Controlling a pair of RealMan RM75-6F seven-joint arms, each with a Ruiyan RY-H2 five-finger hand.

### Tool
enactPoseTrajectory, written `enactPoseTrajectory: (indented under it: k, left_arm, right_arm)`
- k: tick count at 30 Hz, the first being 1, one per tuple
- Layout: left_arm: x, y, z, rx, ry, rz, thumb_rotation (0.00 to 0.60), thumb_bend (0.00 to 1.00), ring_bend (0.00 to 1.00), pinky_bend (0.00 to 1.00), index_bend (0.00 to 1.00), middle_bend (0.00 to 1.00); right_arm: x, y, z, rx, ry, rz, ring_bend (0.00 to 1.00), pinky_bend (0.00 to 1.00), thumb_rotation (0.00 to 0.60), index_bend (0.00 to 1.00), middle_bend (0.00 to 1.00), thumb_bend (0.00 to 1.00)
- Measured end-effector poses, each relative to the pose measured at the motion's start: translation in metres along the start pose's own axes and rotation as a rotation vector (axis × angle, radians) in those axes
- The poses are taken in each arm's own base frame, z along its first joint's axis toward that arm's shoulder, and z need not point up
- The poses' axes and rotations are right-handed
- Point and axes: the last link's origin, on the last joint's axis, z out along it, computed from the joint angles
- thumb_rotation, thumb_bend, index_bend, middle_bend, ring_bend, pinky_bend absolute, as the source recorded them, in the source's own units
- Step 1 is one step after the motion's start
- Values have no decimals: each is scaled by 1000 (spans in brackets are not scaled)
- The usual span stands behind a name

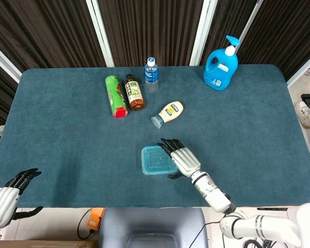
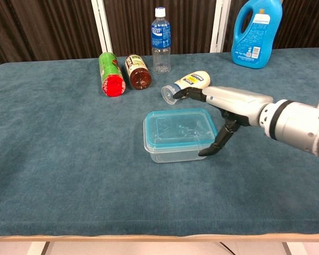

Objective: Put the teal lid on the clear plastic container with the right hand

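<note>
Seating step, apparently near completion: the flat, translucent teal plastic lid (image 2: 179,129) with rounded corners lies level on the shallow, clear, thin-walled rectangular plastic container (image 2: 176,150), which stands on the napped teal cloth of the desk (image 2: 69,175) just to the left of the right hand (image 2: 223,111). That hand, metal-backed with dark fingers, grasps nothing; its fingers are spread past the lid's far right corner and its thumb points down beside the container's right wall, whether touching it cannot be told. The next move probably calls for a light downward press along the rim to check the snap, since such pliable plastic may sit flat while unlatched; the left hand (image 1: 8,194) hangs released at the near desk edge, well apart.
</note>
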Motion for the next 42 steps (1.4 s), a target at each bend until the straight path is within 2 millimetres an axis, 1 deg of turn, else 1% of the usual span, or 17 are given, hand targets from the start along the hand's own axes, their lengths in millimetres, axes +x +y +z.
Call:
enactPoseTrajectory:
  k: [5, 14, 29, 42]
  left_arm:
    - [0, 1, 0, -5, -3, 5, 600, 365, 138, 294, 193, 130]
    - [-1, 1, 0, -2, -4, 5, 600, 365, 139, 294, 194, 131]
    - [0, 0, 0, -1, -6, 3, 600, 365, 140, 294, 194, 130]
    - [-1, 1, 0, 0, -8, 1, 600, 365, 141, 294, 194, 131]
  right_arm:
    - [1, 6, -18, 28, -53, -98, 4, 69, 600, 96, 79, 267]
    - [-6, 7, -29, 73, -88, -130, 6, 62, 600, 101, 79, 267]
    - [-19, 16, -35, 91, -143, -131, 6, 61, 600, 120, 79, 268]
    - [-20, 17, -34, 101, -152, -104, 6, 60, 600, 130, 79, 267]
